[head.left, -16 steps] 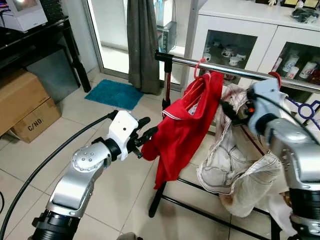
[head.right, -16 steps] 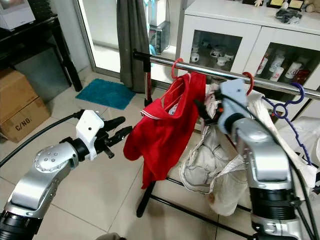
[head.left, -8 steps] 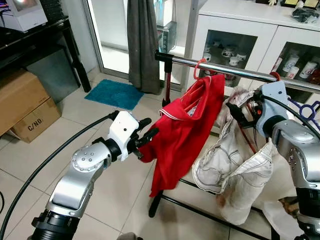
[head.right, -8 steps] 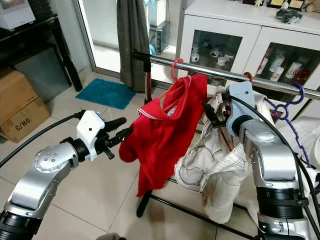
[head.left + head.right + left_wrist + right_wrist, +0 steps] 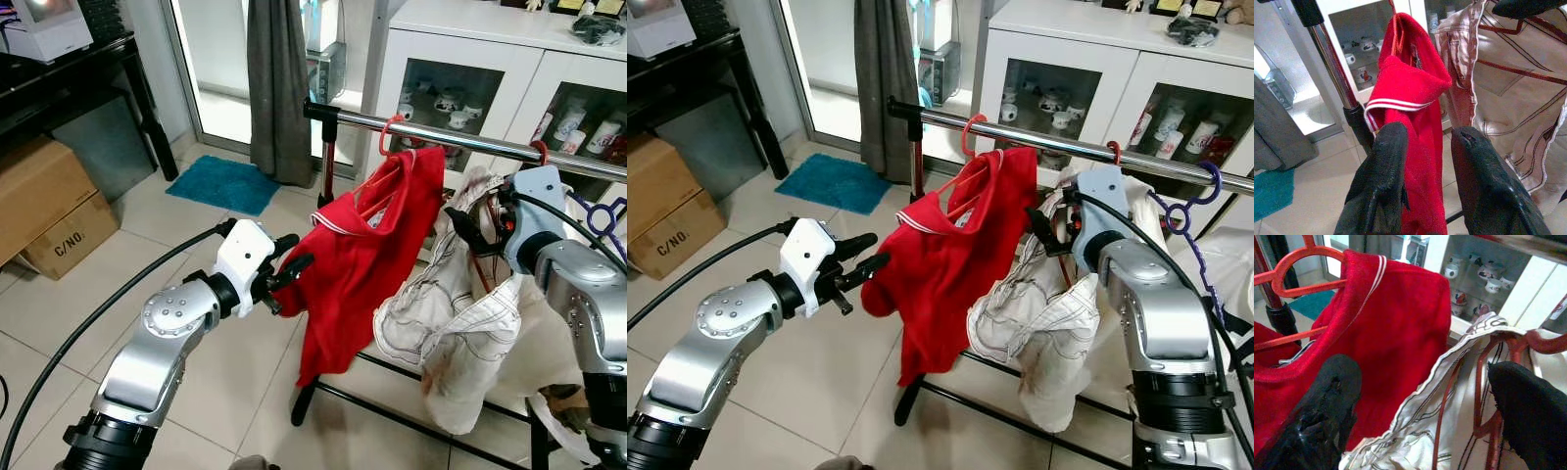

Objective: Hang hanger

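The right gripper point(image 5: 1420, 396) is raised beside the metal clothes rail point(image 5: 1038, 138), its two black fingers spread wide on either side of the dark red hanger point(image 5: 1484, 382) that carries a cream striped garment point(image 5: 1038, 313). That hanger's hook point(image 5: 1113, 150) sits over the rail, just beside the gripper and to the right of a red shirt point(image 5: 950, 264) on its own orange-red hanger point(image 5: 970, 132). Compared with a second ago, the right arm has drawn back from the rail and lower, and the cream garment has swung down to hang more freely beneath its hook. The fingers do not close on anything; one lies near the red shirt, the other beside the hanger's frame, and whether either touches the cloth cannot be told. The left gripper point(image 5: 286, 262) is held out at the shirt's lower left edge, fingers moderately apart with red fabric between them in the wrist view. A purple hanger point(image 5: 1185, 211) hangs further along the rail.
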